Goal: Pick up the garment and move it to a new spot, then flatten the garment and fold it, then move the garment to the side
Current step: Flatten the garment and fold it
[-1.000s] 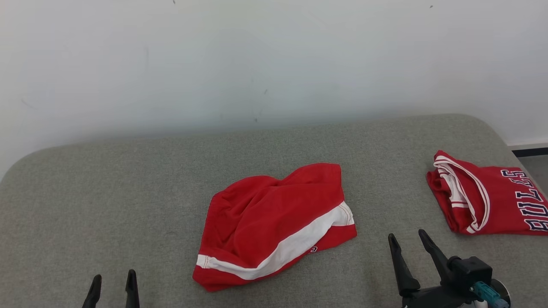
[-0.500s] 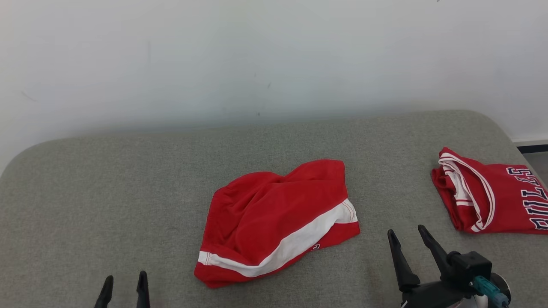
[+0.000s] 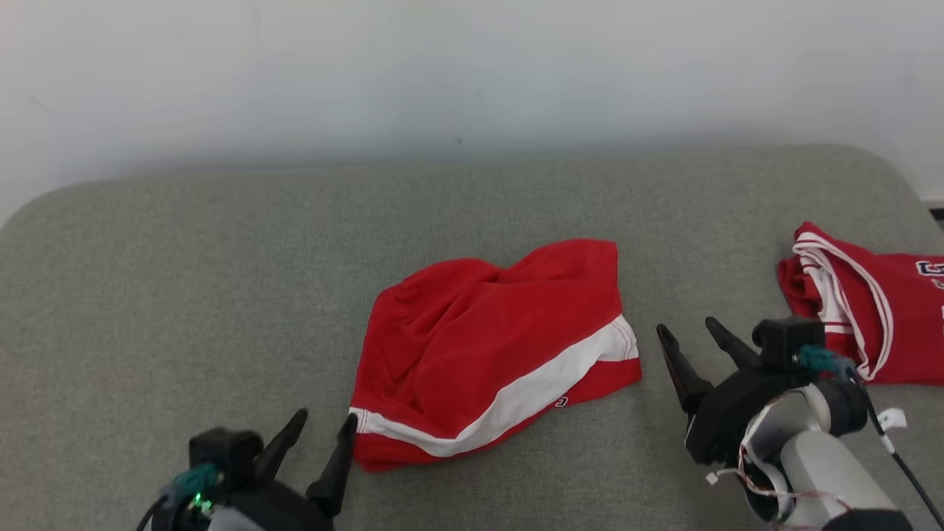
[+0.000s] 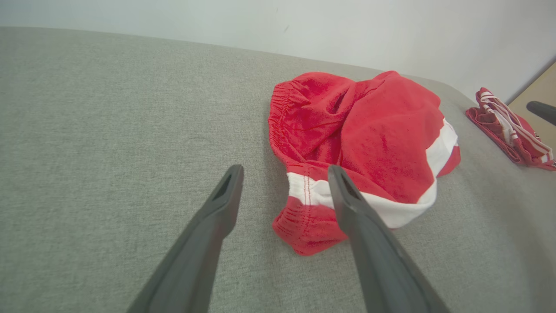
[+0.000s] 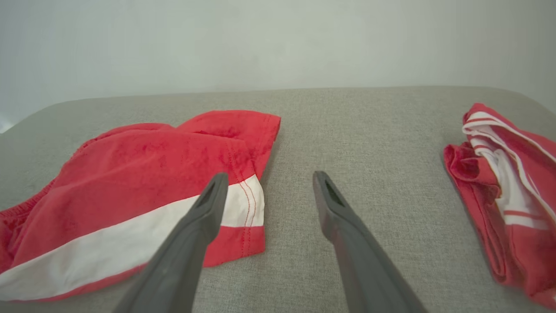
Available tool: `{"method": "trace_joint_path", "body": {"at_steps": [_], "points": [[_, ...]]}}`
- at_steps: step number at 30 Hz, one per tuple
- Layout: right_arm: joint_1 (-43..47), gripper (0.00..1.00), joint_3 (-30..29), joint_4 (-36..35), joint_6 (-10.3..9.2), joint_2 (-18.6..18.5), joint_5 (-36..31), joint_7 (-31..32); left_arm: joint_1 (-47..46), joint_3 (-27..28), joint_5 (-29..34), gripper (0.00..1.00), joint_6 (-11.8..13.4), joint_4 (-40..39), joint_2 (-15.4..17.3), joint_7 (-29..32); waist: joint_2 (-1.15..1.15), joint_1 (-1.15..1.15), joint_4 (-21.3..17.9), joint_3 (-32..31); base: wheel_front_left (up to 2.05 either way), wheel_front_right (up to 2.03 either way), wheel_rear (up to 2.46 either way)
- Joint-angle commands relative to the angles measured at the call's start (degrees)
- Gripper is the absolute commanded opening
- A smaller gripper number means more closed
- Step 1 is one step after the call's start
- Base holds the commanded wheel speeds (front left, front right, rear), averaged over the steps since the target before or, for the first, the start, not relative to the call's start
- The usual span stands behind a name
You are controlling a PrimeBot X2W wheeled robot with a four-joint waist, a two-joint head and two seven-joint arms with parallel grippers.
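Head view, setting: You are looking down on a grey padded surface (image 3: 184,295) set against a pale wall.
Head view, garment: The red shorts (image 3: 487,354), crossed by a white band, lie rumpled near the middle of the surface. Nothing grips them.
Head view, left gripper: The left gripper (image 3: 326,417) is at the lower left with its fingers spread wide and nothing between them. One fingertip is just beside the shorts' near left corner.
Head view, right gripper: The right gripper (image 3: 684,326) is near the shorts' right edge but apart from it, fingers wide and empty.
Head view, other cloth: A folded red jersey (image 3: 855,310) with white trim lies well apart at the far right.
Left wrist view: You see the gathered waistband facing this arm. One finger overlaps the white band, but you cannot tell whether it touches.
Right wrist view: The shorts' leg hem shows between the fingers, and the jersey is off to the right.
Step in hand: This looks like the approach for the first pick-up, with the lift not yet made.
Next move: You will likely need each arm to come down onto its own end of the shorts and pinch the cloth firmly. Keep the right arm away from the jersey.
Count: One pair of shorts, one jersey, and two grippers with two fingers each.
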Motion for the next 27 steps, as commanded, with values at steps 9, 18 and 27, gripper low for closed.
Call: {"method": "trace_joint_path", "body": {"at_steps": [9,18,27], "points": [[-9.7,1.0,7.3,12.0,-0.16,-2.4,5.8,7.0,-8.6,-7.2,-6.1,1.0,0.0,5.9,1.6,4.8,0.0,-0.01,2.7,5.6,0.0,0.0,0.0],[-13.0,1.0,13.6,15.5,-0.16,-3.9,11.2,5.9,-10.3,-12.2,-10.3,1.0,0.0,5.2,3.7,4.2,0.0,-0.01,3.4,6.7,0.0,0.0,0.0],[-15.1,1.0,19.6,17.0,-0.16,-4.7,16.9,2.6,-12.1,-18.0,-14.7,0.49,0.1,4.9,6.2,2.6,0.0,-0.01,3.6,7.4,0.0,0.0,0.0]]}}
